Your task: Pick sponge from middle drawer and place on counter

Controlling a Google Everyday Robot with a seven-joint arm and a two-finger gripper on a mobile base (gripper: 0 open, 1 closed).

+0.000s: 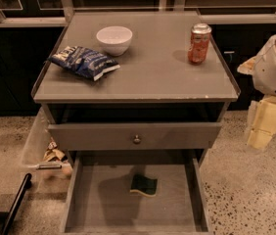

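The sponge, dark green over yellow foam, lies flat near the middle of the open middle drawer, a grey box pulled out at the bottom of the view. The counter is the grey cabinet top above it. My gripper hangs on the white arm at the right edge of the view, beside the cabinet's right side. It is level with the drawer fronts, well away from the sponge, and holds nothing that I can see.
On the counter stand a white bowl, a blue-and-white snack bag and an orange soda can. A grey drawer front with a round knob overhangs the back of the open drawer. A clear bin and a black bar are on the floor at left.
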